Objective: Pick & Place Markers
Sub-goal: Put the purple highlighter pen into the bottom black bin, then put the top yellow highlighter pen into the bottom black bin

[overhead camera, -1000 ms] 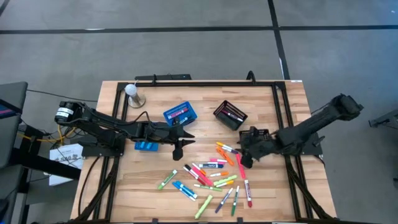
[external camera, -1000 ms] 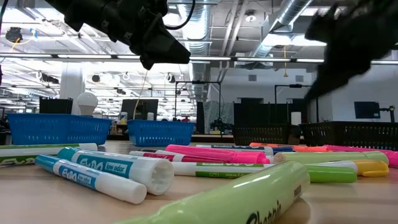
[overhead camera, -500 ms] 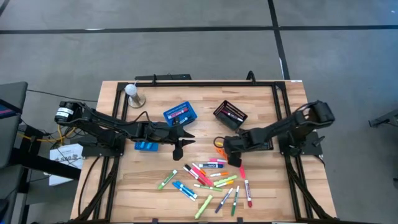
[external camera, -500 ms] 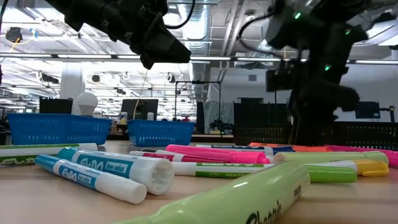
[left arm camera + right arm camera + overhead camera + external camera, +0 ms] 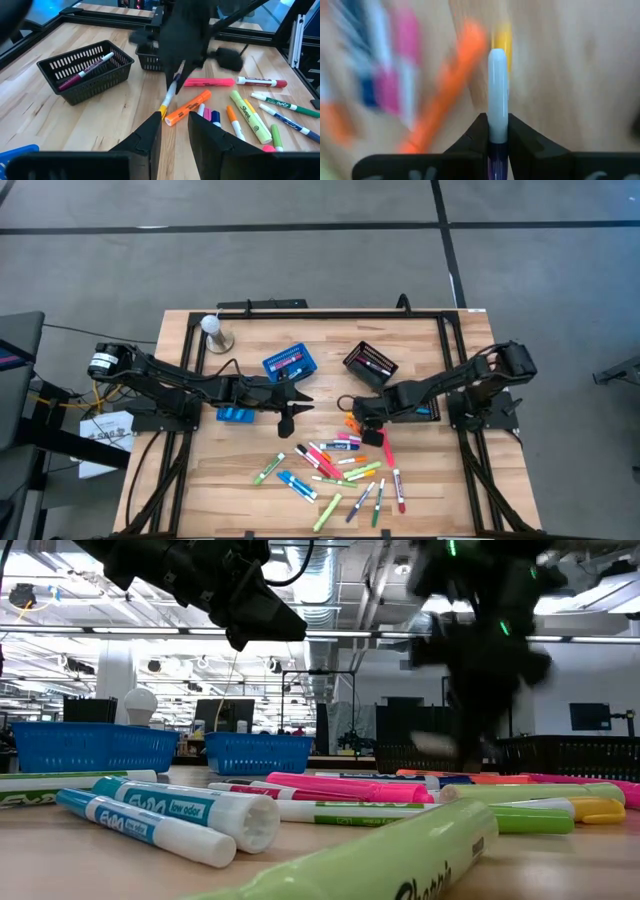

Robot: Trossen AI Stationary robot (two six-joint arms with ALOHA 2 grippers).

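Several coloured markers (image 5: 340, 465) lie scattered on the wooden table's near middle. My right gripper (image 5: 360, 417) is at the far end of that pile, shut on a white and dark purple marker (image 5: 170, 94). An orange marker (image 5: 188, 107) lies just beside it. My left gripper (image 5: 287, 423) hovers open above the table, left of the pile, with nothing between its fingers (image 5: 150, 135). My right gripper pinches the white marker between its two fingers, on the purple-banded part of its barrel (image 5: 497, 142). The fingers come from above, slanting down, and lie along the marker. It hangs tilted below them, white end (image 5: 164, 108) lowest; whether that end touches the table cannot be told.
A black mesh basket (image 5: 370, 365) holding markers stands at the far middle, a second one (image 5: 420, 395) under my right arm. Two blue baskets (image 5: 290, 364) (image 5: 237, 415) are at the far left of centre. A white bulb on a stand (image 5: 213, 328) is at the far left.
My right gripper has swung toward the table's left edge and slightly toward the far edge, from the pile's right side to its far end, and now has the white marker between its fingers. The orange marker beside it has shifted a little.
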